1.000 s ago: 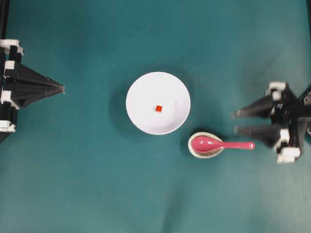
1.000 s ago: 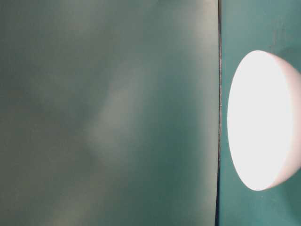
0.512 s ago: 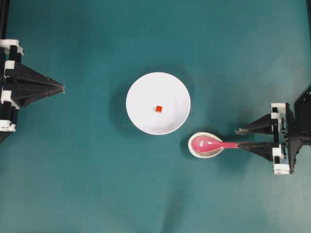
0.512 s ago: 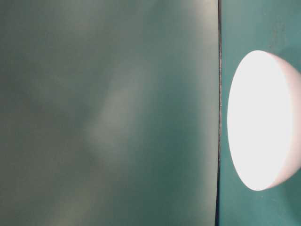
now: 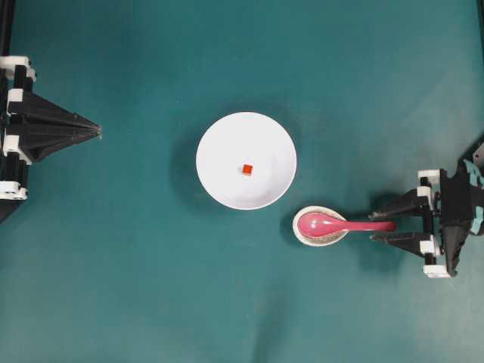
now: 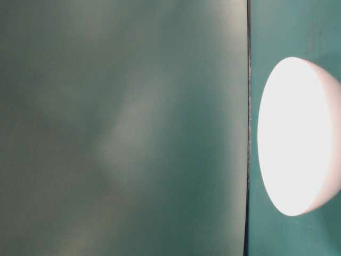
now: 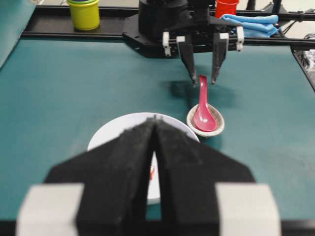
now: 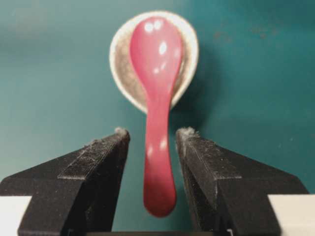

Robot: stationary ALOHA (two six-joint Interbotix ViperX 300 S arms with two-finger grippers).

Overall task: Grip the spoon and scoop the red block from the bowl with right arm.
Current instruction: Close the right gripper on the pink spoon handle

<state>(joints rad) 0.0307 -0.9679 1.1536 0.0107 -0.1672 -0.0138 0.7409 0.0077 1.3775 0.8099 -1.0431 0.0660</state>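
The pink spoon [image 5: 340,224] lies with its head in a small beige dish and its handle pointing right. My right gripper [image 5: 373,225] is open, one finger on each side of the handle's end; in the right wrist view the right gripper [image 8: 153,132] leaves a gap to the spoon [image 8: 157,54] on both sides. The white bowl [image 5: 219,162] stands mid-table with the tiny red block [image 5: 246,169] inside. The left gripper [image 5: 97,133] sits shut at the far left, empty, its tips [image 7: 155,118] pointing at the bowl [image 7: 110,137].
The speckled beige dish [image 5: 301,231] holding the spoon's head sits just right of the bowl's near rim. Behind the right arm, off the mat, stand a yellow cup [image 7: 84,12], a red cup [image 7: 226,6] and a blue cloth [image 7: 256,22].
My right gripper has shifted sideways across the spoon's line, from beside the handle to astride its end, still open. The left arm moved slightly.
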